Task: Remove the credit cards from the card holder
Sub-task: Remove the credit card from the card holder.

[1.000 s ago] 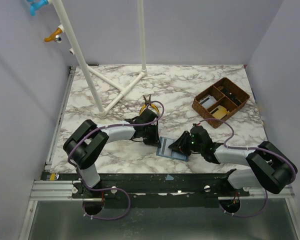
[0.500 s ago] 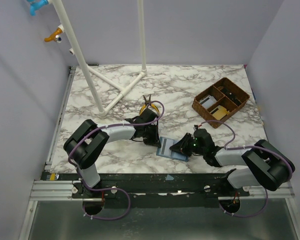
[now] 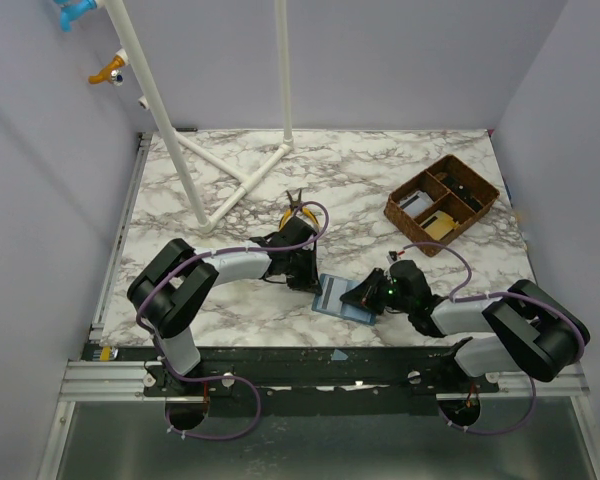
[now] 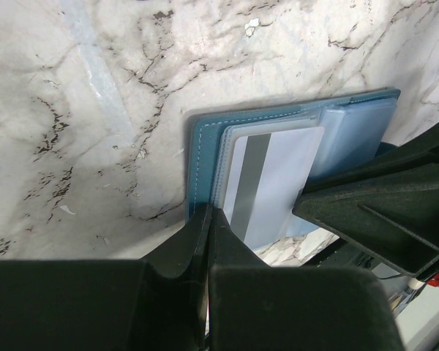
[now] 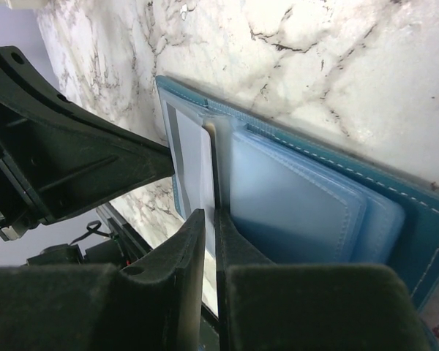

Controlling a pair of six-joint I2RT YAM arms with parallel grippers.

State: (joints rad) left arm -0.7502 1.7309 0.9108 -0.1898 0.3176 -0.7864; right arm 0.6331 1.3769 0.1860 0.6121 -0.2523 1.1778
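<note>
The left pincer (image 4: 207, 216) is shut, pressing the card holder's (image 4: 201, 146) edge. The right pincer (image 5: 210, 219) is nearly closed at 1 card (image 5: 186, 153) — grip unclear. A shallow bite could slip — or drag the holder.

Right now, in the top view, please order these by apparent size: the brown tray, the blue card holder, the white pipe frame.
1. White pipe frame
2. Brown tray
3. Card holder, partly hidden, yet clearly the smallest

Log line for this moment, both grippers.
left gripper: shut, tip on open blue card holder | right gripper: pinching white grey-striped card | card not yet out
</note>
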